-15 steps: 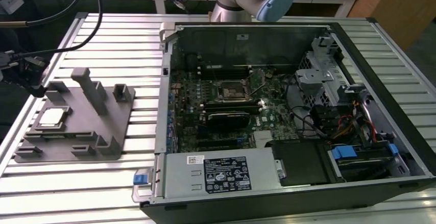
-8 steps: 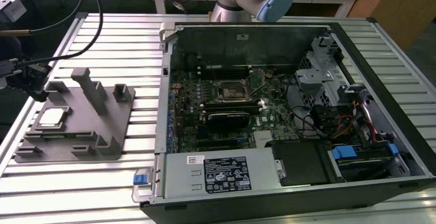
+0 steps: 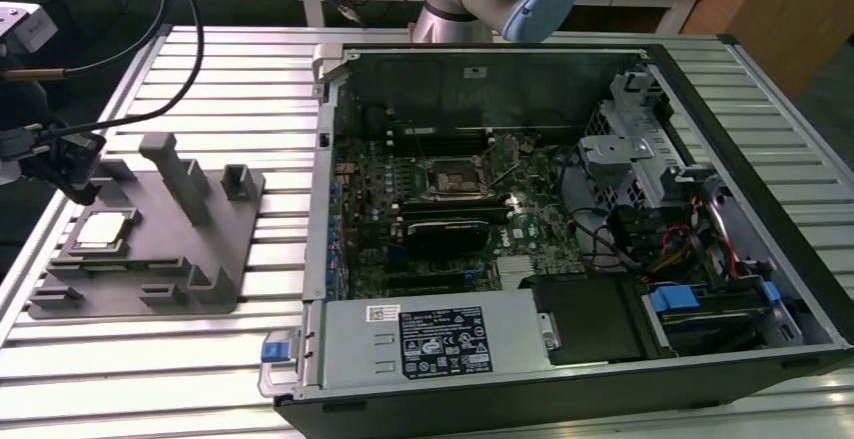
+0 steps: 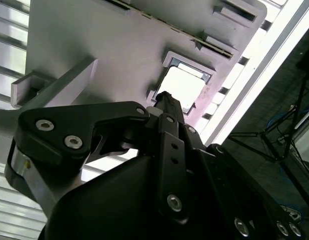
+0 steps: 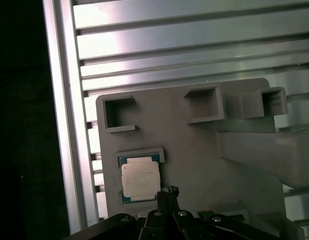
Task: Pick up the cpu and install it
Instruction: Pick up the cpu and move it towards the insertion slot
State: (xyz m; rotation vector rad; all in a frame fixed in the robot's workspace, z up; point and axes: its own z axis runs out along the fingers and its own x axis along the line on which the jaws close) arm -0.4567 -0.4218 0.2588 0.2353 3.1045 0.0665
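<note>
The gripper (image 3: 84, 195) was seen poised above the grey fixture block (image 3: 174, 249) at the exterior view's left. It was closed, and nothing was seen held in it. The cpu (image 3: 104, 230) was found lying flat in a shallow square recess of that block, silvery plate upward. In both wrist views the gripper's tip (image 5: 167, 192) (image 4: 164, 96) was placed just beside one edge of the cpu (image 5: 140, 181) (image 4: 182, 86); contact could not be judged. The black-framed socket (image 3: 447, 177) inside the open computer case (image 3: 747, 109) was seen well apart, near the exterior view's middle.
</note>
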